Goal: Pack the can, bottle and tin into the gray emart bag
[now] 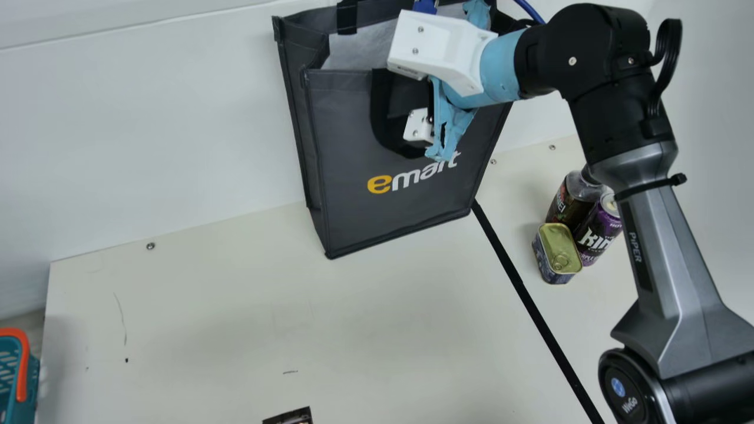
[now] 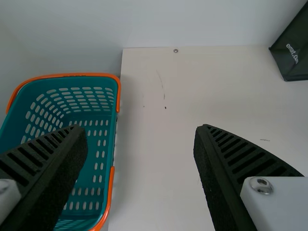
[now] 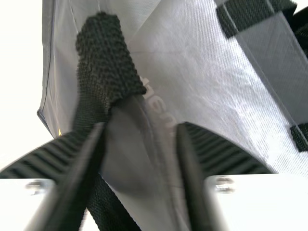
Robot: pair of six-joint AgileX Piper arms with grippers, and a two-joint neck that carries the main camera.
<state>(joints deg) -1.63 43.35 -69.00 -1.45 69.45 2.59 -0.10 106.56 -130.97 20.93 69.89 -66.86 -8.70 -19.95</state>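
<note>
You have the right tool (image 1: 437,50) parted at the rim of the gray emart bag (image 1: 400,215), your left tool (image 2: 141,129) wide over the worktop (image 2: 154,168)

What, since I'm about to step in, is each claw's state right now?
Left claw: open, holding nothing.
Right claw: open, at the rim of the gray emart bag, not clamped on it.

I see a white wall (image 1: 147,135) behind the cream table (image 1: 206,312), 3 screws (image 1: 151,246) near its far edge, and a black strip (image 1: 522,288) crossing it.
</note>
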